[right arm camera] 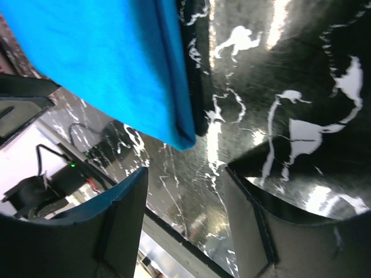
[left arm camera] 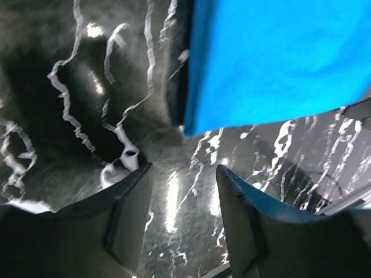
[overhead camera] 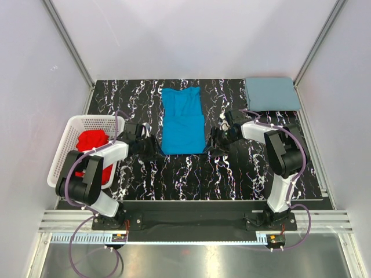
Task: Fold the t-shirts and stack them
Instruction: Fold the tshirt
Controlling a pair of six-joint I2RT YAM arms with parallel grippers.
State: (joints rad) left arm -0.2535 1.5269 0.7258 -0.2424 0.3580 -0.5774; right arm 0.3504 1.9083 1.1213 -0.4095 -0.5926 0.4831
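With the bright blue t-shirt (overhead camera: 183, 120) part-folded at frame centre, the left gripper (left arm camera: 183, 174) and right gripper (right arm camera: 185, 172) flanked its lower corners, spread and empty, probably needing to pinch them next.

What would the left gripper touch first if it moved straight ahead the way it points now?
Most likely the near corner of the bright blue t-shirt, which lies just ahead of the open left gripper. Depth is unclear, so it could scrape the table first.
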